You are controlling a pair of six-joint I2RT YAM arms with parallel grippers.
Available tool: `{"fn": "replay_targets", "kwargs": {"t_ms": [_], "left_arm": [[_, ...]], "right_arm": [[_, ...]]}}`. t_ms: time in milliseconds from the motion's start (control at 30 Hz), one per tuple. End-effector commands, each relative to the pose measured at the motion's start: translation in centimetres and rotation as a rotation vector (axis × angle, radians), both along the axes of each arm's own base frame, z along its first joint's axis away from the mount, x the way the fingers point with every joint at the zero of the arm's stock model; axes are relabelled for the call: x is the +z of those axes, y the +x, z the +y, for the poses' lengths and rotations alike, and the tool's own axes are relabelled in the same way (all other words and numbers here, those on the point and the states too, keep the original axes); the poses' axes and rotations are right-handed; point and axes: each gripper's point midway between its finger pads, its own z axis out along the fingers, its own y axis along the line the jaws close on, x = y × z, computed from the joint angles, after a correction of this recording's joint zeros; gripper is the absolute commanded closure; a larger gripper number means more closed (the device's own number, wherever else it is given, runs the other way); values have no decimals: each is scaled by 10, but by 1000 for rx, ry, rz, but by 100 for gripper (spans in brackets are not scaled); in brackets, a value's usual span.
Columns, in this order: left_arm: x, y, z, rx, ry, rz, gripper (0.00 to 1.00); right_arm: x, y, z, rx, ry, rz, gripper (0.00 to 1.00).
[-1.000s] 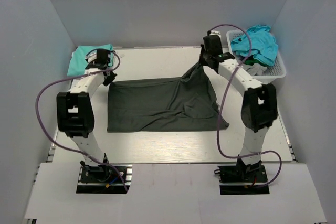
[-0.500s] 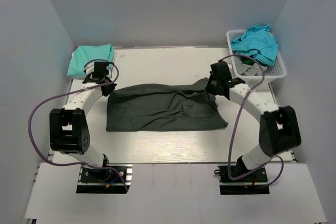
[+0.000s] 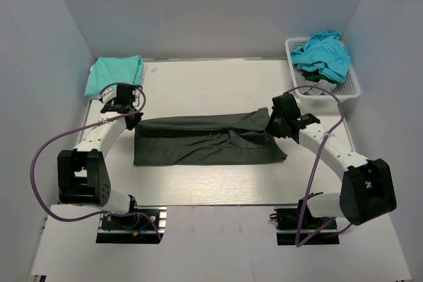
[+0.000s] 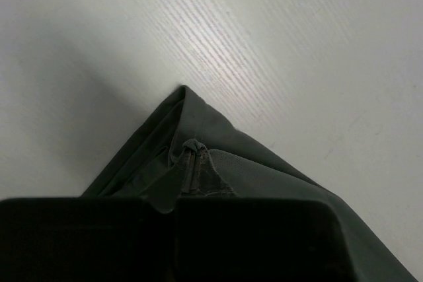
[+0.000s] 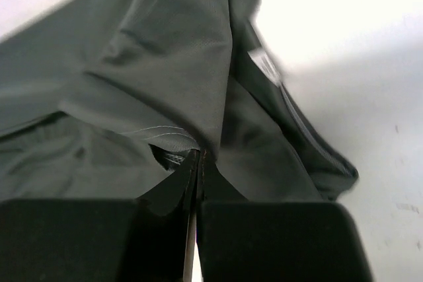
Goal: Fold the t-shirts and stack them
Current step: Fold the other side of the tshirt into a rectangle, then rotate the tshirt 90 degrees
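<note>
A dark charcoal t-shirt (image 3: 205,142) lies in a long band across the middle of the table. My left gripper (image 3: 132,119) is shut on its far left corner. In the left wrist view the pinched cloth (image 4: 218,163) bunches at the closed fingertips of the left gripper (image 4: 192,160). My right gripper (image 3: 273,122) is shut on the shirt's far right edge. The right wrist view shows the right gripper (image 5: 200,160) closed on a fold of the shirt (image 5: 172,44), with the shirt's white neck label (image 5: 268,65) beside it. A folded mint-green t-shirt (image 3: 114,74) lies at the back left.
A white lattice basket (image 3: 349,88) stands at the back right corner with a turquoise t-shirt (image 3: 324,54) heaped in it. Grey walls close in the table on three sides. Purple cables loop from both arms.
Both grippers have come toward the near side, the right one also down, with the shirt's far edge. The raised right corner has dropped, and the shirt is now a narrower band.
</note>
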Motion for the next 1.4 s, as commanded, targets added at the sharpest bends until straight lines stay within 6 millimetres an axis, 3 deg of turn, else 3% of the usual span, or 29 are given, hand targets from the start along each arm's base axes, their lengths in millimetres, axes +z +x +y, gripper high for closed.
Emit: {"fn": "replay_targets", "kwargs": {"t_ms": [0, 133, 233, 267, 300, 333, 400, 433, 567, 600, 667, 767, 833, 867, 933, 967, 1000, 1067, 1133, 1167, 1233, 1367], "left_arm": [[-5, -14, 9, 59, 32, 27, 100], [-26, -20, 3, 48, 4, 89, 100], [-40, -31, 4, 60, -16, 162, 100], [-46, -35, 5, 80, -10, 195, 83], [-52, -47, 10, 92, 18, 250, 67], [-53, -49, 11, 92, 20, 270, 37], [-56, -57, 15, 124, 25, 313, 8], [-52, -55, 17, 127, 34, 311, 0], [-28, -48, 22, 158, 53, 287, 0], [-20, -45, 22, 159, 51, 272, 0], [5, -31, 22, 150, 48, 200, 0], [35, -6, 4, 21, 26, 99, 0], [46, 10, -8, -52, -14, 42, 0], [48, 15, -24, -127, -73, 24, 0], [37, 17, -40, -210, -134, 13, 0], [38, 24, -62, -284, -215, -32, 0], [21, 18, -71, -311, -257, -8, 0], [4, 18, -91, -367, -336, -6, 0], [-21, 4, -96, -375, -354, 63, 0], [-37, -2, -90, -334, -336, 114, 0], [-60, -20, -84, -308, -299, 196, 0], [-90, -50, -70, -259, -212, 296, 0]], "right_arm": [[-8, -25, -4, -15, 12, 64, 100], [-24, -41, -11, -20, -10, 117, 100], [-49, -58, -14, -8, -25, 205, 100], [-55, -64, -15, -6, -28, 227, 96], [-61, -68, -14, 2, -25, 249, 77], [-68, -74, -15, 20, -35, 265, 69], [-71, -77, -16, 56, -42, 277, 49], [-71, -77, -17, 60, -53, 280, 47], [-41, -59, -19, 108, -84, 177, 38], [-21, -45, -17, 131, -94, 107, 25], [-3, -35, -13, 152, -89, 53, 10], [19, -24, 3, 214, -40, -9, 10], [25, -20, 17, 255, 24, -38, 10], [22, -19, 21, 264, 38, -36, 10], [28, -15, 43, 315, 142, -75, 10], [21, -14, 48, 323, 159, -58, 10], [27, -9, 58, 344, 209, -84, 10], [17, -14, 69, 372, 255, -38, 10], [-3, -19, 74, 381, 269, 34, 10], [-9, -20, 74, 362, 268, 58, 10], [-36, -30, 64, 324, 228, 163, 10], [-69, -37, 46, 253, 137, 261, 10]]}}
